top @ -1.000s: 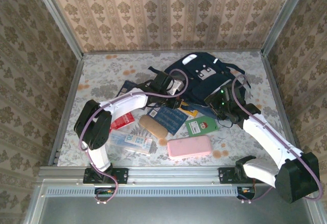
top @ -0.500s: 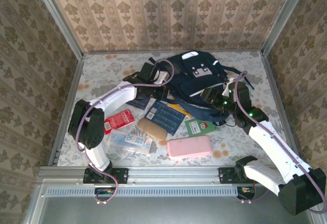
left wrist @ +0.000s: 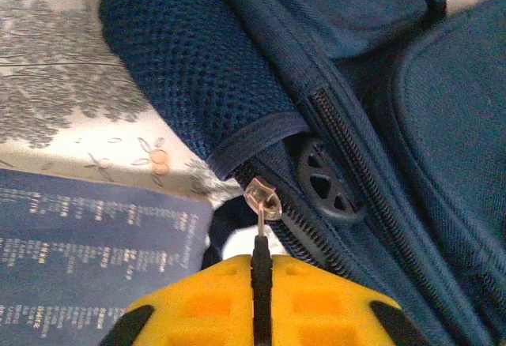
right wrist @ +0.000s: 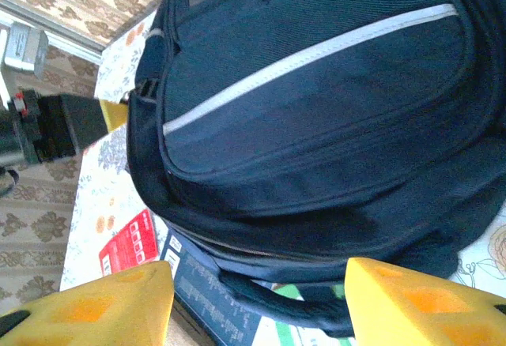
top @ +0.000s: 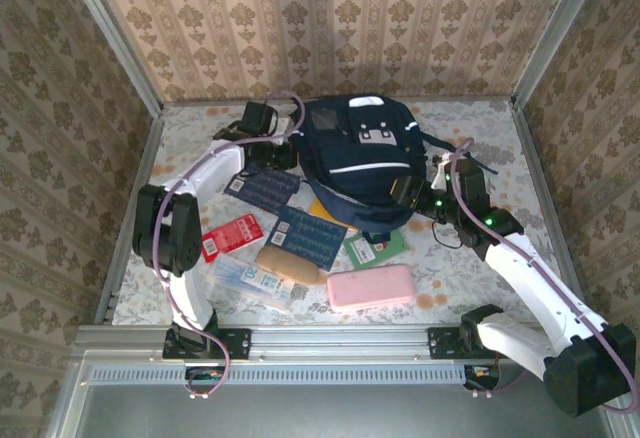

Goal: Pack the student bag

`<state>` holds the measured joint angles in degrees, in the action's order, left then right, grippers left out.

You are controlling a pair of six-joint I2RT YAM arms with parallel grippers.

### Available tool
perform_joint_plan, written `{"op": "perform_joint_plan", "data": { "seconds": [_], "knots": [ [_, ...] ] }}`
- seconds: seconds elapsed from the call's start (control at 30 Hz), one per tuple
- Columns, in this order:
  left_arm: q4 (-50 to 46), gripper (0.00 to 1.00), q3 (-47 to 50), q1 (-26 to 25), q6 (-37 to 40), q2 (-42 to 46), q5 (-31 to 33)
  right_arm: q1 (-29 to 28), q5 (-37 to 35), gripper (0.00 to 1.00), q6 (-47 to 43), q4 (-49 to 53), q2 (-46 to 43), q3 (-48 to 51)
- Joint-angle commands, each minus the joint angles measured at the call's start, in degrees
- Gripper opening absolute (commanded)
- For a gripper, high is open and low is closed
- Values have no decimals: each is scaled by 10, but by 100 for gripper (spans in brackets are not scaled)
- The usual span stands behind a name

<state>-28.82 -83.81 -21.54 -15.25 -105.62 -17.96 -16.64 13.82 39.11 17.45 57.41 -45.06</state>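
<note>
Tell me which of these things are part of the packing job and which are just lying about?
In the job: student bag, zipper pull pinched by left gripper, open right gripper.
Lying about, unpacked, probably next to go in: pink case, red packet, tan case, green card, navy booklets.

A small booth papered in beige damask, closed in around a cloth-covered table.

The back wall (top: 330,28), left wall (top: 50,158) and right wall (top: 600,138) carry the same tan floral wallpaper in upright stripes, and bare aluminium posts (top: 110,33) stand at the two far corners. The table (top: 200,148) wears a pale cloth printed with grey flowers and orange blots. A metal rail (top: 330,336) runs along its near edge, with a plain grey panel (top: 330,408) below. The light is soft and even.
</note>
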Motion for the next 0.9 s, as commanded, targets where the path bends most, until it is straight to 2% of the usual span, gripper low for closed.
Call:
{"op": "perform_joint_plan", "data": {
  "seconds": [0.0,0.1,0.2,0.4,0.63,0.73,0.8,0.87],
  "knots": [
    [-13,24,-13,5,-6,6,-10,-1,8,61,-36,34,2,-23],
    [-2,36,18,5,-19,39,3,-6,-7,61,-55,52,4,-26],
    [0,41,46,5,-26,85,14,-11,-9,61,-68,61,14,-29],
    [-7,45,94,1,-57,178,45,-50,-36,62,-116,57,53,-56],
    [-12,48,187,0,-131,271,37,-94,-105,61,-207,92,141,-132],
    [11,50,240,0,-163,315,42,-101,-105,59,-276,117,197,-206],
    [31,50,264,0,-183,331,31,-103,-116,61,-337,142,272,-282],
    [51,50,280,-1,-197,334,13,-95,-82,62,-392,162,330,-336]
  ]
}}
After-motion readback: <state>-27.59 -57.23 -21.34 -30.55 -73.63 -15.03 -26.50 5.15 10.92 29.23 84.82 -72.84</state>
